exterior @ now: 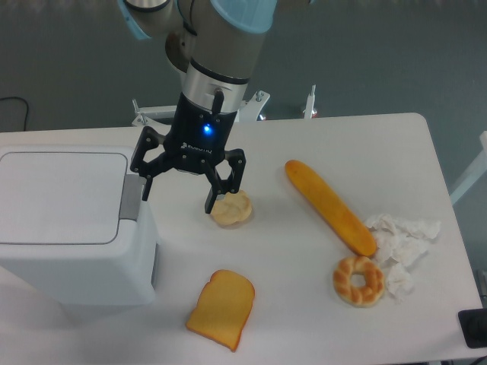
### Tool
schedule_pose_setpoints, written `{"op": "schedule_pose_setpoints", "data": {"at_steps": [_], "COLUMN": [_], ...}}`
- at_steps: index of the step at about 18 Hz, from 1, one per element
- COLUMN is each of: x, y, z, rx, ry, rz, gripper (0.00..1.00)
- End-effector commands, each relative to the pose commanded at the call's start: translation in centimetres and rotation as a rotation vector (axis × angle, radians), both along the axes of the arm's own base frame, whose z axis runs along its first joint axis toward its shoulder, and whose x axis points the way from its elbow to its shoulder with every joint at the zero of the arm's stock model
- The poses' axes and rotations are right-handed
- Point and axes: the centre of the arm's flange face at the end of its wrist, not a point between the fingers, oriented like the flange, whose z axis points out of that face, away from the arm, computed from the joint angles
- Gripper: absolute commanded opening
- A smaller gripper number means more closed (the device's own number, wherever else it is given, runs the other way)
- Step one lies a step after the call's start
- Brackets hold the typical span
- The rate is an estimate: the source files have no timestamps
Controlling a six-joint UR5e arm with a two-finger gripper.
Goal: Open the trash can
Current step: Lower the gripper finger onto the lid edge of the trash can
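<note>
Bread items lie scattered over the white table (304,144): a small round bun (231,208) near the middle, a long baguette (329,206) slanting to the right of it, a ring-shaped braided roll (358,280) below the baguette's lower end, and a slice of toast (221,309) toward the front edge. Crumpled white paper (401,243) sits just beside the baguette's lower end and the ring roll. None of these lies between the arm and the bin; the bun sits just under the right-hand fingertip in this view.

At the table's left side stands the trash can (72,228), a large white boxy bin with rounded corners. Its flat rectangular lid (61,196) lies down, closed, and a grey push-button tab (131,198) runs along the lid's right edge.

Over the space between bin and bun hangs the gripper (176,196), a blue light glowing on its black body. Its two fingers are spread wide with nothing between them. One fingertip (144,188) appears at the grey tab's upper right corner; whether it touches cannot be told.
</note>
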Motion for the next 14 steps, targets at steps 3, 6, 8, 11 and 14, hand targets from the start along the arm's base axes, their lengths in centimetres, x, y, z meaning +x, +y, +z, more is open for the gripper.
{"op": "schedule_pose_setpoints", "data": {"at_steps": [3, 6, 8, 11, 14], "x": [0.0, 0.0, 0.4, 0.7, 0.7], "y": [0.0, 0.1, 0.3, 0.5, 0.5], "z": [-0.2, -0.3, -0.3, -1.2, -1.3], "rx": [-0.002, -0.003, -0.005, -0.017, -0.017], "ry": [-0.002, -0.003, -0.004, -0.015, -0.017], "rz": [0.000, -0.002, -0.009, -0.016, -0.017], "gripper": [1.00, 1.00, 1.00, 1.00, 1.00]}}
